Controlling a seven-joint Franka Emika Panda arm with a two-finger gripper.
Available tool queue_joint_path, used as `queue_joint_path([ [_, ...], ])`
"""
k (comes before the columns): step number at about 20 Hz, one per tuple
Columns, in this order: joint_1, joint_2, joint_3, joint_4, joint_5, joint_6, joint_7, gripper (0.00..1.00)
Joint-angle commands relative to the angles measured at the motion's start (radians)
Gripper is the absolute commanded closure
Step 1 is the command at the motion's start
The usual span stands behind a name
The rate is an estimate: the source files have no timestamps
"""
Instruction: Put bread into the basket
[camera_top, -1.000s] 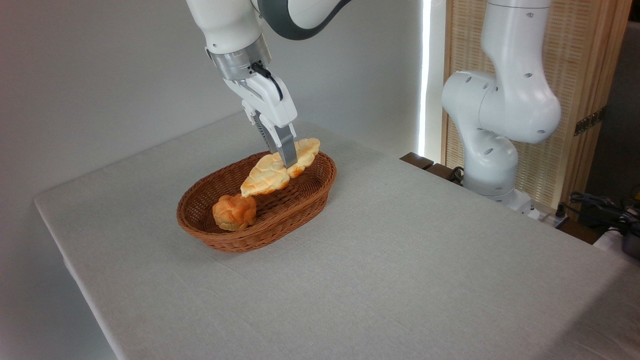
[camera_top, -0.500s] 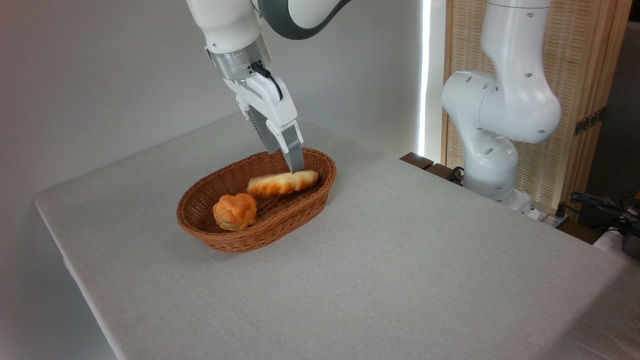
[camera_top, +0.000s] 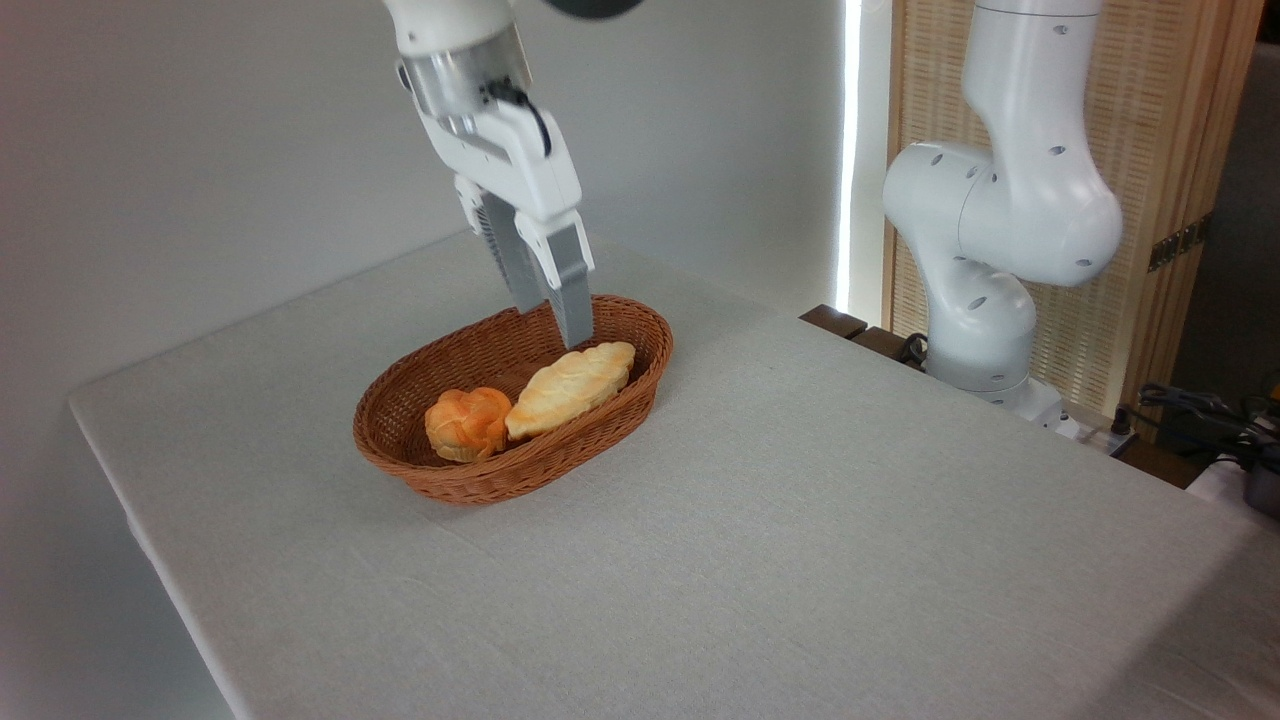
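Woven brown wicker forms the basket, which sits on a pale cloth-covered table directly below the gripper. Below and to the left of the fingertips lies a small orange bun, resting on the basket floor. Just under the fingertips, extending down and left from them, lies the bread, a long pale golden loaf; its lower end touches the bun and its upper end leans against the sloping far wall, so it rests tilted rather than flat. The gripper hangs above the loaf with a clear gap and holds nothing; its two fingers appear parted, though the viewing angle makes the width of the opening hard to judge. Since the loaf lies wholly inside the rim and free of the fingers, the placing appears complete. Well to the right of the gripper stands a second, white robot arm.
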Motion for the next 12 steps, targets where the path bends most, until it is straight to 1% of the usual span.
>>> queue_joint_path([
  [1,0.039,0.019,0.073,0.100,-0.001,0.005,0.095,0.00],
  [2,0.033,0.019,0.101,0.106,-0.003,0.005,0.118,0.00],
  [3,0.016,0.018,0.157,0.122,-0.006,0.003,0.153,0.00],
  [5,-0.006,0.021,0.199,0.140,-0.009,0.000,0.166,0.00],
  [8,-0.004,0.056,0.204,0.191,-0.015,-0.015,0.155,0.00],
  [11,-0.001,0.122,0.204,0.279,-0.012,-0.078,0.155,0.00],
  [12,0.000,0.128,0.205,0.286,-0.012,-0.084,0.156,0.00],
])
